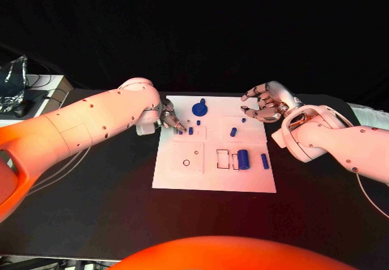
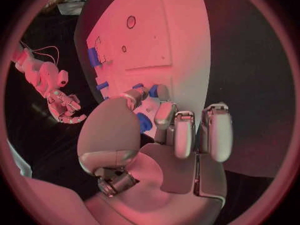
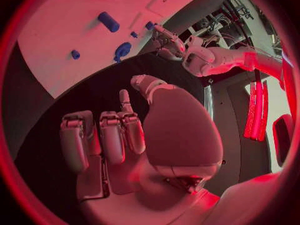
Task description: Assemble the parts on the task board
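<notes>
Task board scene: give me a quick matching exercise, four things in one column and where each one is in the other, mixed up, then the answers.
Things:
1. left hand
2. right hand
3. big blue cylinder
4. blue round part

Places:
A. near the task board's far edge
B. lying by the rectangular slots
C. fingertips on small blue pieces at the board's left side
D. raised beyond the board's far right corner

Pairs: 1-C, 2-D, 3-B, 4-A

The surface (image 1: 97, 191) is black and goes far out to both sides. Behind it hangs a dark black wall (image 1: 211, 39) with nothing on it that I can make out. At the far left corner stands a pale box (image 1: 45, 84) with thin cables (image 1: 40, 101) running over it. Something shiny and crinkly (image 1: 11, 81) sits next to the box. Warm orange-red light falls on the near side.
</notes>
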You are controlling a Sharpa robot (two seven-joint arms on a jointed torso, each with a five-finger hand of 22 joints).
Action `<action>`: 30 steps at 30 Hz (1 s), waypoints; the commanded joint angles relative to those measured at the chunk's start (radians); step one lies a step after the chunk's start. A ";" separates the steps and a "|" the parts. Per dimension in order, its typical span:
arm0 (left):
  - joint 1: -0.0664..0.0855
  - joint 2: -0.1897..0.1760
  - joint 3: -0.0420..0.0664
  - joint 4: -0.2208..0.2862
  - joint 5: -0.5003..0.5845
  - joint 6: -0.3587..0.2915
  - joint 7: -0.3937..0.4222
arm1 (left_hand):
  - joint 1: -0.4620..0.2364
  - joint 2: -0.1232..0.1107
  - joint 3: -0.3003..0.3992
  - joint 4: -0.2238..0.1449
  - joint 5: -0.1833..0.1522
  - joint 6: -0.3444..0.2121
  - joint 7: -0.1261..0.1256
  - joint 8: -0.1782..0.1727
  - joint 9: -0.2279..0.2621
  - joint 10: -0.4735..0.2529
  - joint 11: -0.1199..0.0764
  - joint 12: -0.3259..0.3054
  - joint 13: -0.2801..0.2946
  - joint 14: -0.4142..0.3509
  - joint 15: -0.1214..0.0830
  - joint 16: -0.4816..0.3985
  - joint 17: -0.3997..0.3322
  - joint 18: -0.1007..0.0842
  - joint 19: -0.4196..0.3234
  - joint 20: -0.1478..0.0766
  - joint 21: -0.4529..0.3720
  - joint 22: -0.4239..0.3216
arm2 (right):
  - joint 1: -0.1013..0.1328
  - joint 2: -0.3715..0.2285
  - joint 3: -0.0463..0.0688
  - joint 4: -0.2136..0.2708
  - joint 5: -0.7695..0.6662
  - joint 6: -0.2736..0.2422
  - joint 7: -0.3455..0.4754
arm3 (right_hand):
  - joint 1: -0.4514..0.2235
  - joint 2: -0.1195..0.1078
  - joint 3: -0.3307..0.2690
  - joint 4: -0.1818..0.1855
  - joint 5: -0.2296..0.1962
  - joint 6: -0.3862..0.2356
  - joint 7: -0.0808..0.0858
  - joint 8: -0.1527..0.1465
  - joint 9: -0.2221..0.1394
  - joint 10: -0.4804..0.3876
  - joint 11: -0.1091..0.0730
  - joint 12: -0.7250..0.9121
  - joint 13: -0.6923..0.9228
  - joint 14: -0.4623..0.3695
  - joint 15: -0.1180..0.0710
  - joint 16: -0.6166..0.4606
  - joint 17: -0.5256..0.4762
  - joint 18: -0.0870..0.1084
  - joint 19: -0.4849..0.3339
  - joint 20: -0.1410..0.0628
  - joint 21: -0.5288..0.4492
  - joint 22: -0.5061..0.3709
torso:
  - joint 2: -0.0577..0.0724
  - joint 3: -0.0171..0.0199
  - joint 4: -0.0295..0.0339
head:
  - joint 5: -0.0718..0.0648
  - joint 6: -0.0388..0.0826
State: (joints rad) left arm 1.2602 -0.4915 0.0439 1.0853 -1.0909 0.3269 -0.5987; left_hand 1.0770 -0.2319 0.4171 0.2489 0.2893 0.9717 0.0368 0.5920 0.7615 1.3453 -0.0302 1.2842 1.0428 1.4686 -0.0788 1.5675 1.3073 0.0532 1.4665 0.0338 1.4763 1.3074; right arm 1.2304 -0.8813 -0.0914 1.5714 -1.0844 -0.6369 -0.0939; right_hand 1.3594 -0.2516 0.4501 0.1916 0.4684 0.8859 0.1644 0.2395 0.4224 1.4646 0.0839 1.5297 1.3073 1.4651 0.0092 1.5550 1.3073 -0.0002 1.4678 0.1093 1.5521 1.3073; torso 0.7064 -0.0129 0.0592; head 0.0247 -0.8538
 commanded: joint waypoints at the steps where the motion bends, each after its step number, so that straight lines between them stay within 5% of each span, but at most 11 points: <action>1: -0.002 -0.008 0.000 0.010 -0.014 -0.008 -0.010 | 0.015 0.001 -0.020 0.015 -0.032 0.006 0.003 -0.004 0.000 -0.007 0.001 -0.003 -0.001 0.102 -0.003 0.003 0.263 -0.017 0.019 -0.004 -0.006 0.160 | -0.001 -0.001 0.000 0.002 -0.010 0.006 0.010 | -0.007 0.001 0.003 0.000 0.002 -0.007 -0.002 0.004 -0.001 0.064 -0.007 -0.001 0.222 0.092 -0.008 -0.004 0.207 0.006 0.093 -0.007 -0.003 0.248 | -0.001 0.0003 0.0005 | 0.001 0.000; 8: -0.002 -0.028 0.002 0.031 -0.015 -0.032 -0.004 | 0.019 0.000 -0.055 0.041 -0.064 0.005 0.005 -0.006 0.002 -0.010 0.003 -0.006 -0.005 0.102 -0.002 0.003 0.263 -0.017 0.018 -0.003 -0.007 0.159 | -0.001 -0.001 0.000 0.001 -0.010 0.005 0.011 | -0.009 0.000 0.003 0.000 0.000 -0.008 -0.002 0.004 -0.001 0.063 -0.007 -0.002 0.221 0.092 -0.008 -0.005 0.207 0.006 0.093 -0.007 -0.003 0.248 | -0.001 -0.0004 0.0001 | 0.001 0.002; 12: -0.002 -0.038 0.003 0.043 0.009 -0.051 0.001 | -0.019 0.030 -0.119 0.044 -0.171 0.005 0.005 -0.006 0.004 -0.009 0.004 -0.005 -0.003 0.102 -0.001 0.003 0.263 -0.017 0.018 -0.001 -0.007 0.159 | -0.001 -0.001 0.000 0.001 -0.010 0.005 0.011 | -0.009 0.000 0.003 0.000 0.000 -0.008 -0.002 0.004 -0.001 0.063 -0.007 -0.002 0.221 0.092 -0.008 -0.005 0.207 0.006 0.093 -0.007 -0.003 0.248 | -0.001 -0.0004 0.0004 | 0.001 0.003; 13: -0.002 -0.041 0.004 0.046 0.020 -0.056 0.002 | -0.031 0.044 -0.163 0.046 -0.233 0.004 0.005 -0.005 0.007 -0.010 0.003 -0.005 -0.004 0.102 -0.001 0.003 0.263 -0.016 0.017 -0.002 -0.009 0.158 | -0.001 -0.001 0.000 0.001 -0.010 0.005 0.011 | -0.009 0.000 0.003 0.000 0.000 -0.008 -0.002 0.004 -0.001 0.063 -0.007 -0.002 0.221 0.092 -0.008 -0.005 0.207 0.006 0.093 -0.007 -0.003 0.248 | -0.001 -0.0002 0.0002 | 0.001 0.004; 21: -0.002 -0.059 0.015 0.060 0.108 -0.092 0.024 | -0.018 0.101 -0.336 0.046 -0.240 -0.010 0.007 -0.002 0.015 -0.027 0.005 -0.019 -0.029 0.102 -0.001 0.003 0.263 -0.013 0.009 -0.002 -0.019 0.149 | -0.004 -0.001 0.000 0.000 -0.010 0.005 0.011 | -0.009 0.000 0.003 -0.001 0.000 -0.008 -0.002 0.004 -0.002 0.064 -0.007 -0.001 0.222 0.092 -0.008 -0.004 0.207 0.006 0.093 -0.007 -0.003 0.248 | -0.001 -0.0007 0.0008 | 0.001 0.006; 26: -0.003 -0.072 0.023 0.063 0.166 -0.135 0.054 | 0.035 0.131 -0.417 0.046 -0.239 -0.072 0.032 -0.023 0.005 -0.117 0.028 -0.095 -0.159 0.088 0.017 -0.018 0.221 0.000 -0.026 0.008 -0.060 0.109 | -0.005 -0.003 0.000 0.001 -0.010 0.005 0.011 | -0.009 0.000 0.003 -0.001 0.000 -0.008 -0.002 0.004 -0.002 0.064 -0.007 -0.001 0.222 0.092 -0.008 -0.004 0.207 0.006 0.093 -0.007 -0.003 0.248 | -0.001 -0.0003 0.0000 | -0.001 0.006; 30: -0.006 -0.088 0.031 0.068 0.197 -0.214 0.129 | 0.113 0.183 -0.435 0.044 -0.238 -0.134 0.066 -0.050 -0.022 -0.295 0.059 -0.243 -0.393 0.040 0.046 -0.081 0.106 0.024 -0.096 0.032 -0.144 0.032 | -0.006 -0.004 0.000 0.002 -0.010 0.005 0.012 | -0.009 0.000 0.003 -0.001 0.000 -0.008 -0.002 0.004 -0.002 0.064 -0.007 -0.001 0.222 0.092 -0.008 -0.004 0.207 0.006 0.093 -0.007 -0.003 0.248 | 0.000 0.0002 -0.0001 | -0.002 0.008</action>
State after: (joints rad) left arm 1.2554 -0.5780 0.0738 1.1492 -0.9594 0.2006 -0.5555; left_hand 1.1803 -0.0537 -0.0127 0.2950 0.0547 0.8471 0.1016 0.5450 0.7427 1.0690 0.0257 1.0573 0.6758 1.4667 -0.0366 1.4931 1.3073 0.0694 1.3761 0.0625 1.3397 1.3073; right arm 1.2255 -0.8851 -0.0914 1.5713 -1.0844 -0.6373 -0.0931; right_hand 1.3594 -0.2516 0.4500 0.1917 0.4683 0.8859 0.1644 0.2395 0.4224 1.4646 0.0839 1.5297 1.3078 1.4651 0.0092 1.5550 1.3073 -0.0002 1.4678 0.1093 1.5521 1.3080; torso 0.7057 -0.0133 0.0593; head 0.0239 -0.8471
